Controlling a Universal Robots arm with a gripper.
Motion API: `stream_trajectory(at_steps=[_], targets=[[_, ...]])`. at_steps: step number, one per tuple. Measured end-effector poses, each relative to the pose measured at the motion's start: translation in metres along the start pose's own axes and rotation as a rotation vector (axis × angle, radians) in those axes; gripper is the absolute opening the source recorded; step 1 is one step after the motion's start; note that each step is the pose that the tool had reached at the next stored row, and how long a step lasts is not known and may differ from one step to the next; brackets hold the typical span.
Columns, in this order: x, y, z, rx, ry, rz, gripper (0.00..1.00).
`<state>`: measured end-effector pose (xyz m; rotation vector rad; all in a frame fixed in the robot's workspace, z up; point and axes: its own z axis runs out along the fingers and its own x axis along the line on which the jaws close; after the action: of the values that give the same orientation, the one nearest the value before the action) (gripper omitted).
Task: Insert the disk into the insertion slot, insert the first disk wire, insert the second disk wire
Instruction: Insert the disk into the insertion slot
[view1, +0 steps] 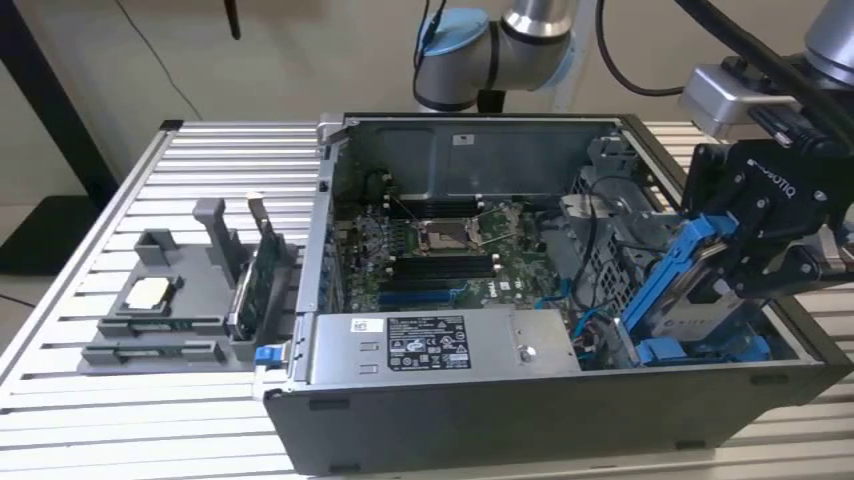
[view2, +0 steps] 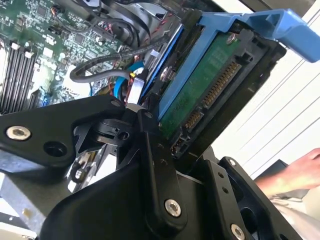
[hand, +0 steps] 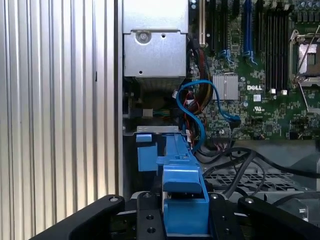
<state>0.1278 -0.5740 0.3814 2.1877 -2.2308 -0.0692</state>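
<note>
Plainly, the end effector (hand: 183, 222) is clamped on the disk (view1: 677, 272); in the first wrist view its black fingers (hand: 148, 222) press the bright blue carrier (view2: 240, 22) from both sides. In the exterior view the disk hangs tilted, its upper end leaning toward one o'clock. It sits over the corner of the open computer case (view1: 534, 420), at about four o'clock from the motherboard (view1: 441, 250). Its lower end is just at the insertion slot (view1: 701, 350), whose blue fittings show beneath it, though I cannot tell whether the two touch. Judging from that lean, the disk is not seated and neither wire is in. The tilt looks like the main hazard: a carrier entering askew could catch on the slot's metal rim and jam, or twist in the grip, since the hold is on plastic near one end. The disk's bare connector (view2: 220, 82) faces outward in the second wrist view and could be scraped if an edge rides along it. A blue cable (hand: 199, 83) and several black wires (hand: 240, 167) lie close beside the slot, so a stray loop could be pinched under the carrier. A person's hand (view2: 295, 172) shows beyond the disk, over the slatted table (view1: 134, 400); how near it is I cannot tell.
</note>
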Motion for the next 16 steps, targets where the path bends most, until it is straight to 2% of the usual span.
stream_trajectory(at_steps=[9,10,11,12,16], targets=[[0.0000,-0.0001,0.0002,0.0000,-0.0001,0.000,0.34],[0.0000,-0.0001,0.0002,0.0000,0.0000,0.000,0.40],[0.0000,0.0000,-0.0001,0.0000,-0.0001,0.000,0.40],[0.0000,0.0000,-0.0008,0.0000,-0.0003,0.000,0.47],[-0.0001,0.0003,-0.0071,0.0000,0.0000,0.000,0.47]])
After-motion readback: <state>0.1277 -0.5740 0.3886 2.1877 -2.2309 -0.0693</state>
